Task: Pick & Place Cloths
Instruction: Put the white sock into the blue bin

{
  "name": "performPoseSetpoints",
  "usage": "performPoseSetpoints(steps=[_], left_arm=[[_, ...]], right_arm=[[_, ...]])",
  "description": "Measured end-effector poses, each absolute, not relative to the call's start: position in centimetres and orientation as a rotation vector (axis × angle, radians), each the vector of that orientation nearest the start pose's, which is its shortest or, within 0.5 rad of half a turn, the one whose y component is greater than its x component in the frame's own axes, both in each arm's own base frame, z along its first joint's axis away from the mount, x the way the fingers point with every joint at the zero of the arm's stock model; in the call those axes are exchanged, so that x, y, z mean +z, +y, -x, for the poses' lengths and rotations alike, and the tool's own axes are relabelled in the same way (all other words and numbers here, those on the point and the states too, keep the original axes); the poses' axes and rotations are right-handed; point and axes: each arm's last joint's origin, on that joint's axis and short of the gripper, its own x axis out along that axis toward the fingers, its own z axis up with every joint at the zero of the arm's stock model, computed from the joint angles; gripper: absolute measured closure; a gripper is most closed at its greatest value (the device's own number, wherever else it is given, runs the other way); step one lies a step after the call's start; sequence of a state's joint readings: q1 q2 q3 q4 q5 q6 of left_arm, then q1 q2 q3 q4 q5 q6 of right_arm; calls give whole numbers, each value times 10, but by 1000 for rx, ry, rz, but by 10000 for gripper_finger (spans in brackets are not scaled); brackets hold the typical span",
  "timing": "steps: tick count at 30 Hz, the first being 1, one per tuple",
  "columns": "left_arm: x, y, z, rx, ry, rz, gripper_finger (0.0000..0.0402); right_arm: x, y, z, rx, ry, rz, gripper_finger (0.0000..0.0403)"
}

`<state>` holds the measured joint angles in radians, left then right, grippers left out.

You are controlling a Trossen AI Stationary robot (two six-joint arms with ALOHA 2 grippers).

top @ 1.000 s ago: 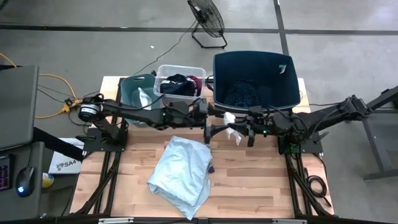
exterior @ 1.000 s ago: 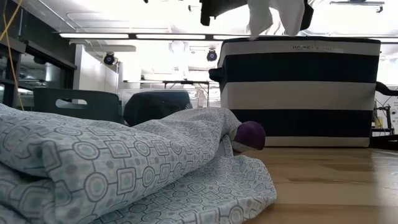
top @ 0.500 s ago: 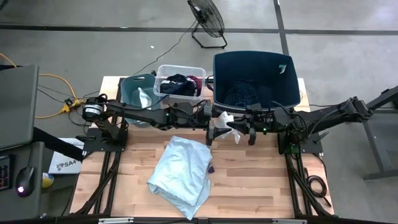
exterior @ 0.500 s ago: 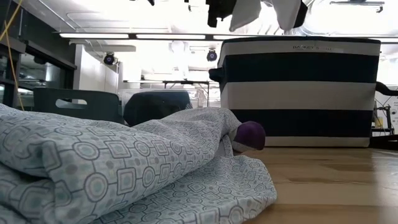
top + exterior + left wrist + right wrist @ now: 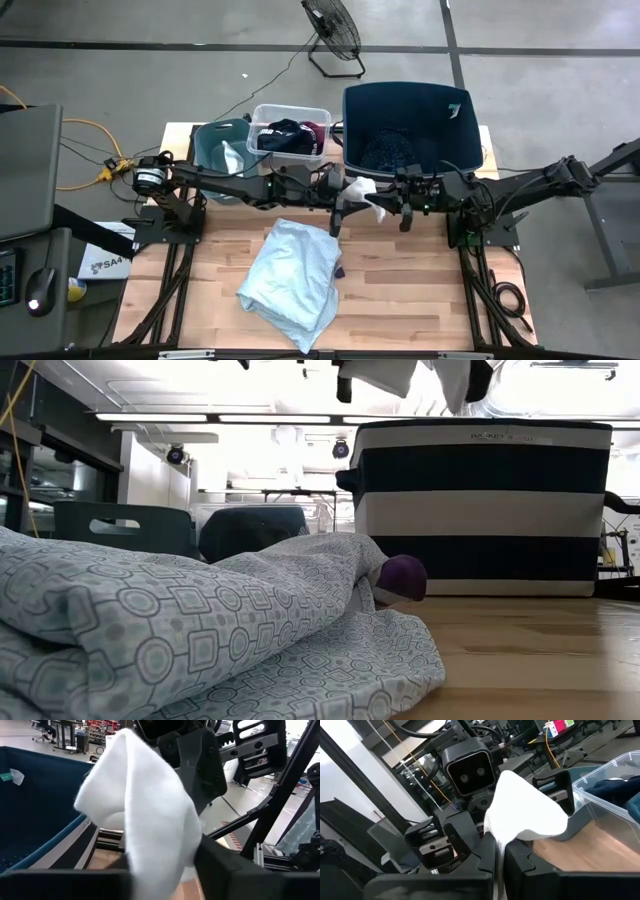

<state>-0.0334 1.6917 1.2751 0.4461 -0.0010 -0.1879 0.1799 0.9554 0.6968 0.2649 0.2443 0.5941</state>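
The right end effector pinches, and the left is closing on, one small white cloth [image 5: 362, 194] in mid-air: the left end effector [image 5: 341, 199] at nine o'clock, the right end effector [image 5: 396, 198] at three. Advice: once both grip it, one releases first (avoiding stretch) before carrying toward the navy bin [image 5: 460, 160] at one o'clock.

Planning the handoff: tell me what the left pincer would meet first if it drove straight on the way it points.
Most likely the right pincer, facing it across the small white cloth that hangs between them; depth is unclear.
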Motion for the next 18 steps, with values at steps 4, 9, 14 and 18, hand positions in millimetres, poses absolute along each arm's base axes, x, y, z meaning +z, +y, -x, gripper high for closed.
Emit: performPoseSetpoints(steps=[4,9,14,18], left_arm=[[324,-14,-397,-41,-24,190,382],[324,-14,-397,-56,-26,191,389],[324,-14,-397,-55,-23,190,395],[323,-13,-396,-25,-10,183,398]], right_arm=[[315,32,-213,-54,-24,-583,396],[317,32,-213,-46,-39,-558,363],[323,32,-209,-2,-77,-569,289],[330,31,-201,10,-107,-573,209]])
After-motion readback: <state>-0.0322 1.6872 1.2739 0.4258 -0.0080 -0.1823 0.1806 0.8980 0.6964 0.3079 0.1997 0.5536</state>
